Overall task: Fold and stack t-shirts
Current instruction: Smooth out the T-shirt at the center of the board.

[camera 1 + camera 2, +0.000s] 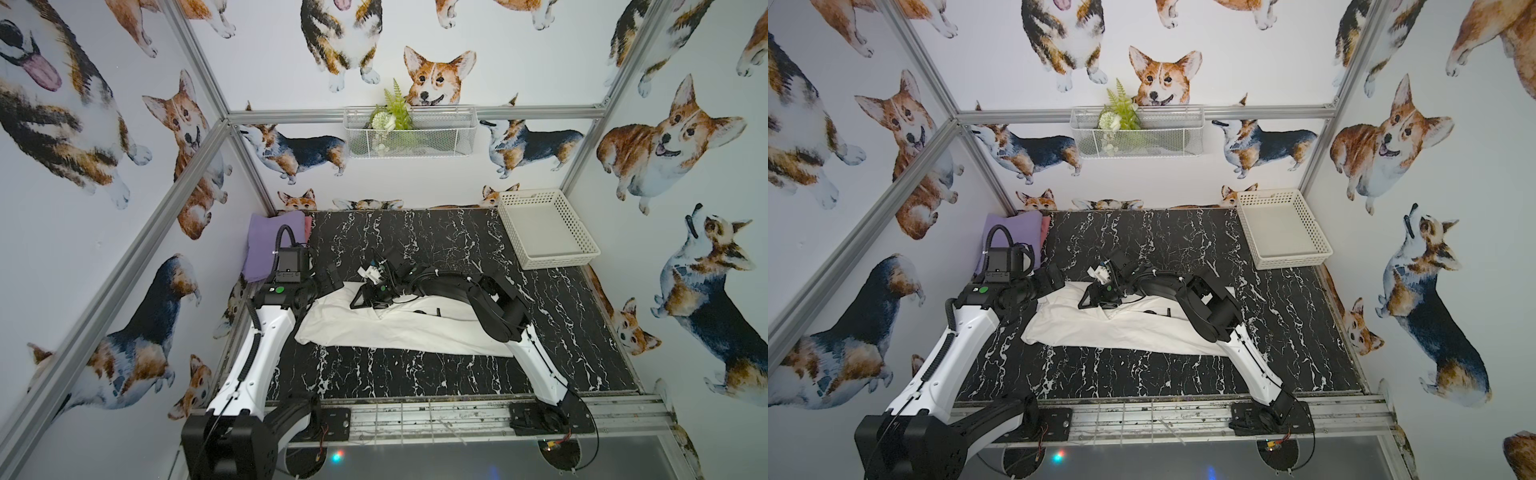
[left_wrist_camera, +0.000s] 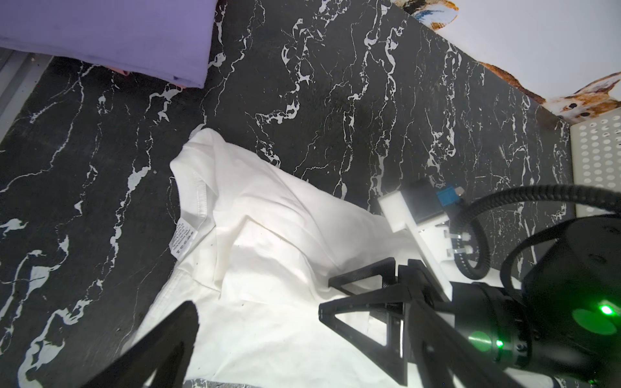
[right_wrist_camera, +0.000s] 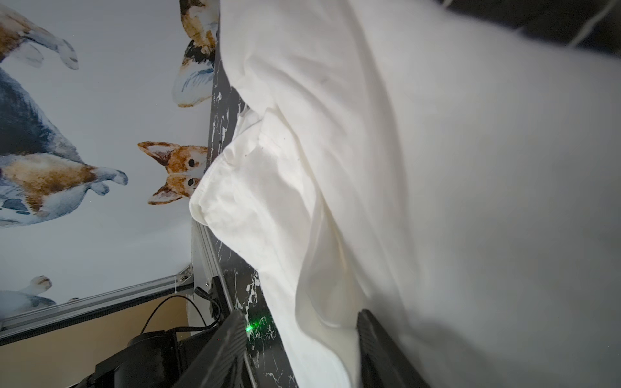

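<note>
A white t-shirt (image 1: 395, 328) (image 1: 1121, 332) lies crumpled in a long band across the black marble table, a little black print showing near its middle. Its collar and label (image 2: 181, 238) face the left wrist camera. My right gripper (image 1: 358, 301) (image 1: 1086, 301) (image 2: 325, 295) (image 3: 299, 315) rests low on the shirt's left part, jaws apart around a loose fold that is not pinched. My left gripper (image 1: 334, 282) (image 2: 302, 352) hovers wide open just left of it, over the same end. A folded lavender t-shirt (image 1: 266, 241) (image 2: 117, 33) lies on a pinkish one (image 1: 308, 226) at the far left corner.
A white perforated basket (image 1: 582, 232) (image 1: 1316, 237) stands at the table's far right corner. A wire basket (image 1: 409, 133) with a plant hangs on the back wall. Metal frame posts and walls close the table in. Both arms reach in from the front rail.
</note>
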